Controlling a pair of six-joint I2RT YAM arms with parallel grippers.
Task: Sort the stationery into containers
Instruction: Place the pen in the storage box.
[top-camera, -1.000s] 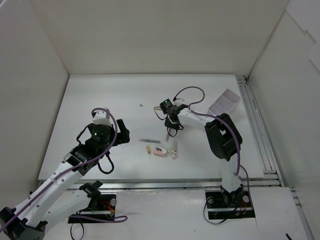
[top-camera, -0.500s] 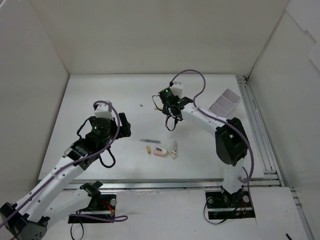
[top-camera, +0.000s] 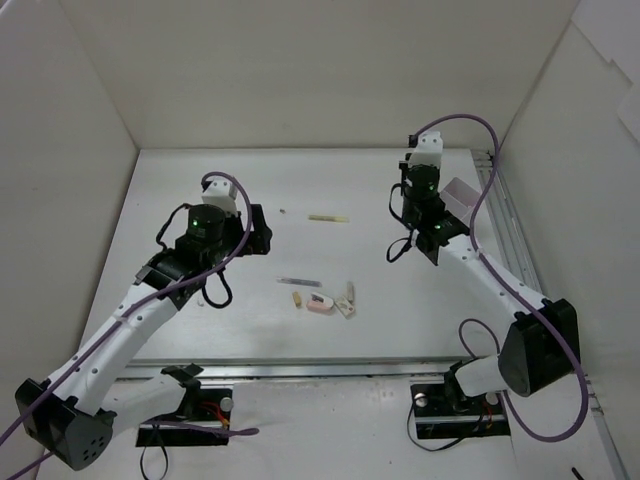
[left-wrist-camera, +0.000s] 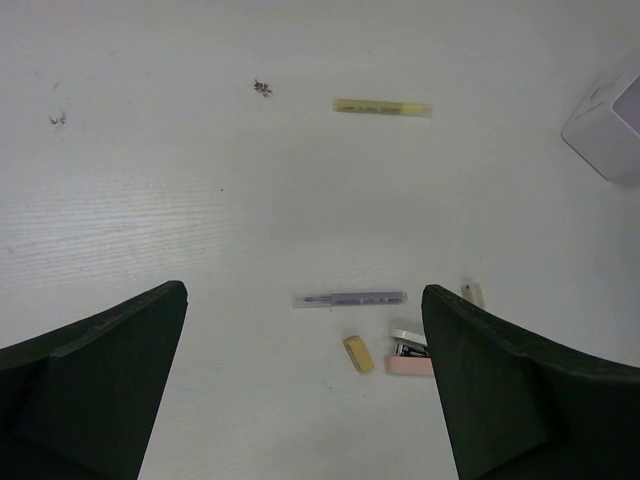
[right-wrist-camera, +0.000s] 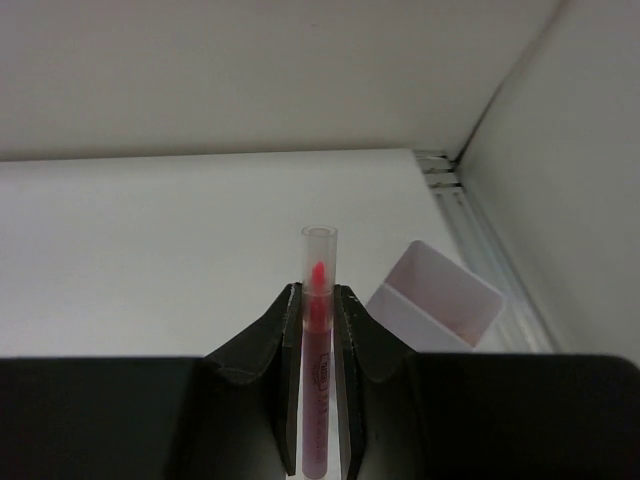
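The right gripper (right-wrist-camera: 318, 296), clamped on a thin pink-red plastic pen (right-wrist-camera: 318, 262), has travelled from bench centre toward the far-right corner, near the small white open-top box (right-wrist-camera: 435, 295).

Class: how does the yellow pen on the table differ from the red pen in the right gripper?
The yellow pen lies flat on the table, loose; the red pen is clamped in the right gripper, jaws shut on it. The yellow pen is yellow end to end; the red pen shows a pink-red tip under a clear cap. Both are thin sticks.
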